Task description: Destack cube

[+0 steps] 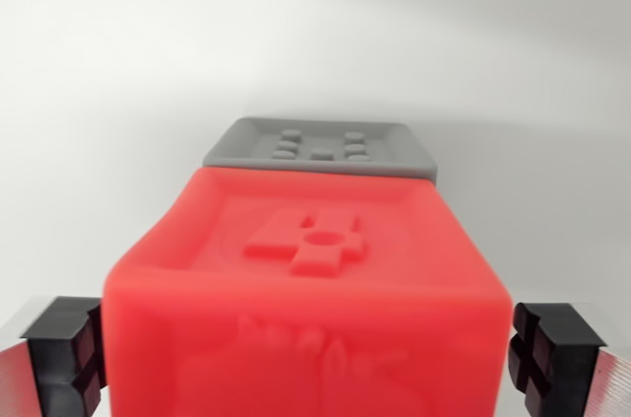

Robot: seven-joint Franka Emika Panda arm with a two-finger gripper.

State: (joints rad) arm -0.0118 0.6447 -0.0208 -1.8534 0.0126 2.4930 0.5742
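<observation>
the wrist view looks down close on a red cube (311, 289) that fills most of the lower frame. its side face carries a raised relief: a cross-like shape with a small round hollow at its middle. on the near face there are faint embossed marks, too blurred to read as letters. no brand or label can be made out anywhere.

just beneath the red cube, toward the top of the view, a grey cube (323, 146) shows only as a narrow strip of its side. that face has a framed recess with small raised bumps and bars, also not readable as writing. the red cube hides the grey cube's top face, on which it sits.

the gripper (311, 358) has its jaws apart, one black pad (67, 348) at the wrist view's left and the other (550, 353) at the wrist view's right, each just beside a side of the red cube. a thin gap seems to remain on both sides, though the blur makes contact hard to judge.

the grey cube rests on a plain white surface (108, 92).
</observation>
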